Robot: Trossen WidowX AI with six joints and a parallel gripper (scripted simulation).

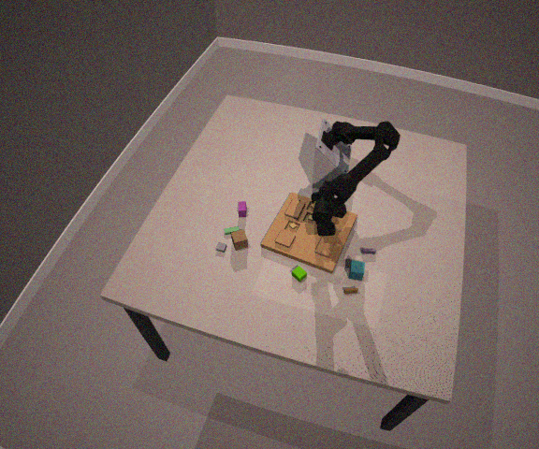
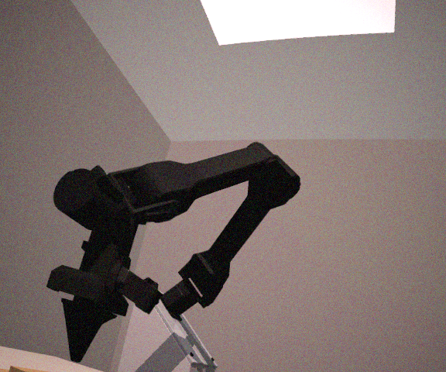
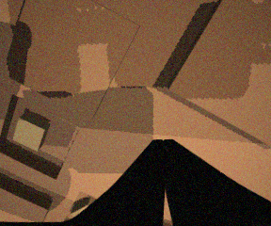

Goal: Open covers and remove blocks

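Observation:
The wooden puzzle board [image 1: 304, 250] lies on the table under the arm. Flat wooden covers show at its upper left [image 1: 294, 208], lower left [image 1: 285, 238] and lower right [image 1: 323, 246]. A pale block [image 1: 293, 225] sits in an uncovered well; another well beside the hand is partly hidden. In the wrist view a pale block [image 3: 29, 134] lies in a square well at the left. My gripper [image 1: 327, 233] [image 2: 76, 359] [image 3: 162, 150] is shut and empty, pointing down low over the board's right part. Whether its tips touch a cover, I cannot tell. The hand hides the board's upper right.
Left of the board lie a magenta block [image 1: 242, 209], a green strip [image 1: 231, 230], a brown cube [image 1: 239, 239] and a small grey piece [image 1: 221, 247]. A bright green block [image 1: 299, 273] lies in front; a teal cube [image 1: 356, 269], a purple piece [image 1: 368, 251] and an orange-brown piece [image 1: 350, 290] lie at the right.

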